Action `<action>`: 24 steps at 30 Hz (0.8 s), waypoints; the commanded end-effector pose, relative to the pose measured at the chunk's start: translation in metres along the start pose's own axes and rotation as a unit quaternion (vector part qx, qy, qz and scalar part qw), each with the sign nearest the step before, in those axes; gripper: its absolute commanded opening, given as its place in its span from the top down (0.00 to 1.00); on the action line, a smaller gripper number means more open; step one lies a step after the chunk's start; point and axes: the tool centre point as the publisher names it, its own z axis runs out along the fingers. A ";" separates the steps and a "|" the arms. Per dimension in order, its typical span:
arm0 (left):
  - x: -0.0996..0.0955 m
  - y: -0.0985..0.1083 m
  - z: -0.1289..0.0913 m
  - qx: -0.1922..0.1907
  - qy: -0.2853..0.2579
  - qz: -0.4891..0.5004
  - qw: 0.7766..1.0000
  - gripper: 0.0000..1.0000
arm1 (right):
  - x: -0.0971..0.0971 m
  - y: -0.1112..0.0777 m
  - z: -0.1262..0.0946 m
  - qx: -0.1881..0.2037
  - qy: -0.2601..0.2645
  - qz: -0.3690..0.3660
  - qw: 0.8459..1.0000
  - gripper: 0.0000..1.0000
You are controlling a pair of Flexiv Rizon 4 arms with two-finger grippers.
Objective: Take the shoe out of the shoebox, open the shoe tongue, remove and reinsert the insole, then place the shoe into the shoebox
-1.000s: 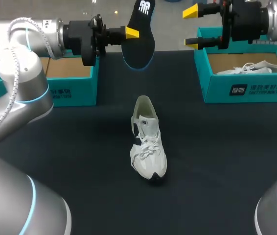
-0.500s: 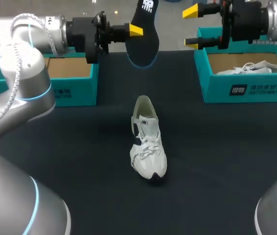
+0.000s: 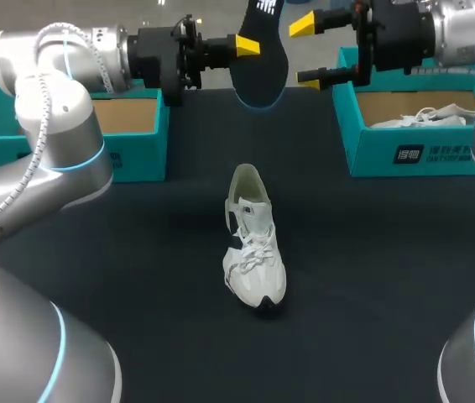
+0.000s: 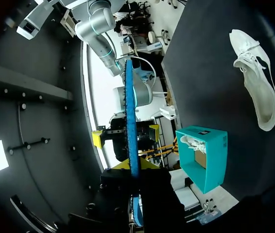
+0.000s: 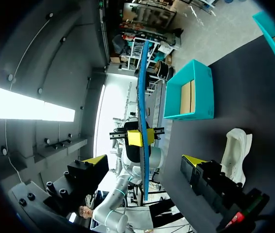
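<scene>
Change: the left gripper [image 3: 256, 46] has carried the insole [image 3: 263, 71] higher and toward the right, and the right gripper [image 3: 306, 52] has come in toward it from the right. The white sneaker [image 3: 254, 243] lies where it was.
Insole: held in the air over the far part of the surface [image 3: 388, 277], between the two shoeboxes and well above the sneaker.
Insole axis: roughly upright, with the wide rounded end down and the logo end up. In the head view its black face shows, and both wrist views see it edge-on as a thin blue line.
Left gripper: its fingers are clamped on the insole from both faces.
Right gripper: its fingers are spread wide, one above the other, just beside the insole's edge. I see no contact.
Sneaker: stands on its sole mid-surface, well apart from both boxes. Its long axis runs far to near, heel toward the far edge and toe toward the robot.
Left shoebox [image 3: 128, 159]: teal, open, its brown floor showing, at the far left.
Right shoebox [image 3: 363, 143]: teal, open, at the far right, with a second white shoe [image 3: 439, 113] lying inside.
In the way: the right gripper's lower finger reaches out past the right shoebox's far left corner.
</scene>
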 end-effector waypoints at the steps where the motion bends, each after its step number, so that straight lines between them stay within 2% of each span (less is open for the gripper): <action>1: 0.002 -0.003 0.008 -0.008 -0.007 0.001 1.000 1.00 | 0.002 0.005 0.007 0.002 -0.005 0.002 1.000 0.00; 3: 0.002 -0.003 0.009 -0.008 -0.009 -0.001 1.000 1.00 | 0.003 0.005 0.009 0.002 -0.005 0.002 1.000 0.02; 4: 0.001 -0.003 0.009 -0.008 -0.010 -0.001 1.000 1.00 | 0.003 0.005 0.010 0.003 -0.005 0.002 1.000 0.16; 6: 0.001 -0.004 0.010 -0.008 -0.012 -0.002 1.000 1.00 | 0.002 0.004 0.013 0.006 -0.005 0.003 1.000 0.25; 8: 0.001 -0.003 0.010 -0.010 -0.014 -0.003 1.000 1.00 | 0.002 0.003 0.016 0.012 -0.006 0.003 1.000 0.39; 10: 0.001 -0.003 0.012 -0.010 -0.017 -0.006 1.000 1.00 | 0.002 0.003 0.019 0.016 -0.006 0.004 1.000 0.45; 18: -0.004 -0.005 0.017 -0.004 -0.029 -0.007 1.000 1.00 | 0.000 0.003 0.023 0.020 -0.005 0.007 1.000 0.52; 23: -0.004 -0.006 0.016 -0.004 -0.030 -0.006 1.000 1.00 | -0.001 0.003 0.022 0.017 -0.005 0.008 1.000 0.60; 24: -0.004 -0.006 0.016 -0.004 -0.031 -0.006 0.999 1.00 | -0.001 0.004 0.022 0.017 -0.005 0.009 1.000 0.66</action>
